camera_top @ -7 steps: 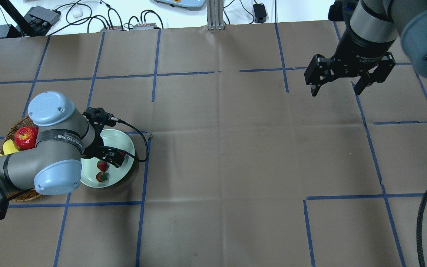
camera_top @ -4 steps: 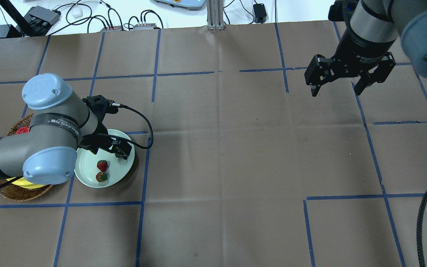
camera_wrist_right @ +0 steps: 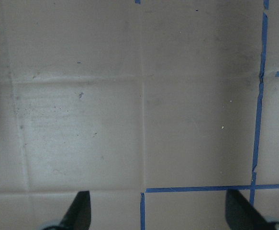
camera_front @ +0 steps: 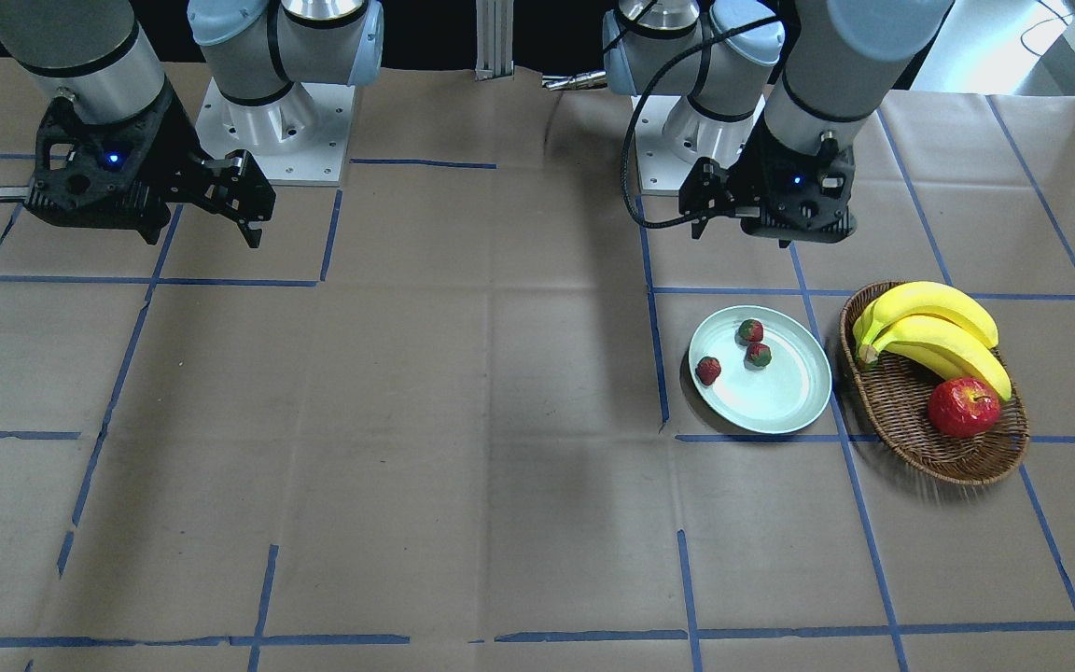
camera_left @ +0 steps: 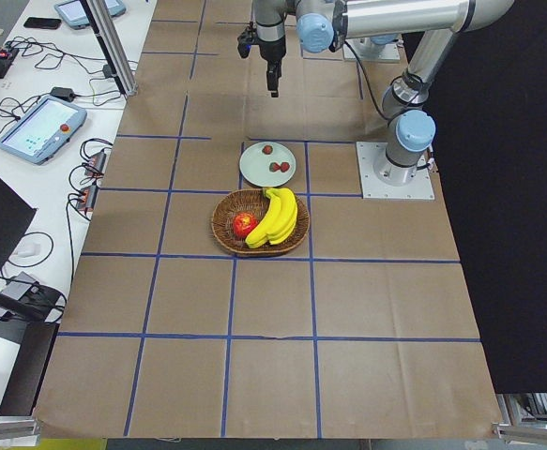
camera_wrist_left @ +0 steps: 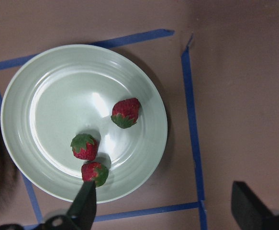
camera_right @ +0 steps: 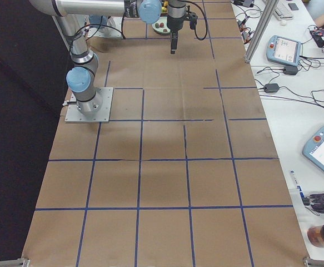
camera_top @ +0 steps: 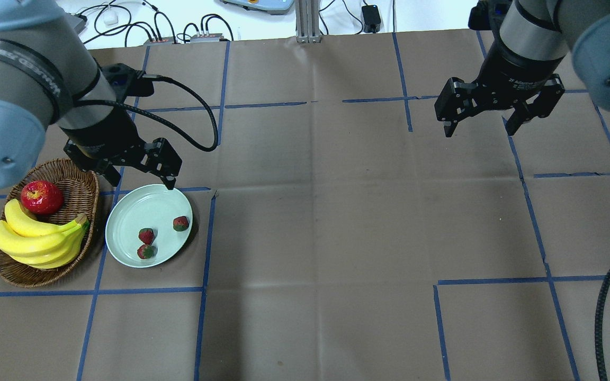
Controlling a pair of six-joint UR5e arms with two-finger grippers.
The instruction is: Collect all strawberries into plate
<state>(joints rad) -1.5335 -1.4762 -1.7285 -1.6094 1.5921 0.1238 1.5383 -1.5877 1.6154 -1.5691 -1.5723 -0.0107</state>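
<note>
Three small red strawberries (camera_top: 180, 223) (camera_top: 146, 236) (camera_top: 145, 252) lie in the pale mint-green plate (camera_top: 133, 209). They also show in the front view (camera_front: 750, 330) (camera_front: 759, 354) (camera_front: 708, 371) and in the left wrist view (camera_wrist_left: 126, 112) (camera_wrist_left: 84, 146) (camera_wrist_left: 95, 173). My left gripper (camera_top: 135, 177) hangs open and empty above the plate's far edge. My right gripper (camera_top: 480, 129) is open and empty high over bare table at the far right. The right wrist view shows only paper and tape.
An oval wicker basket (camera_top: 45, 276) stands just left of the plate and holds a red apple (camera_top: 42, 197) and a bunch of bananas (camera_top: 40, 241). Brown paper with blue tape lines (camera_top: 305, 104) covers the table. Cables and boxes lie beyond the far edge.
My left arm has lifted up and back from low over the plate. A third strawberry now lies uncovered on the plate's right part. The right arm has barely moved.
</note>
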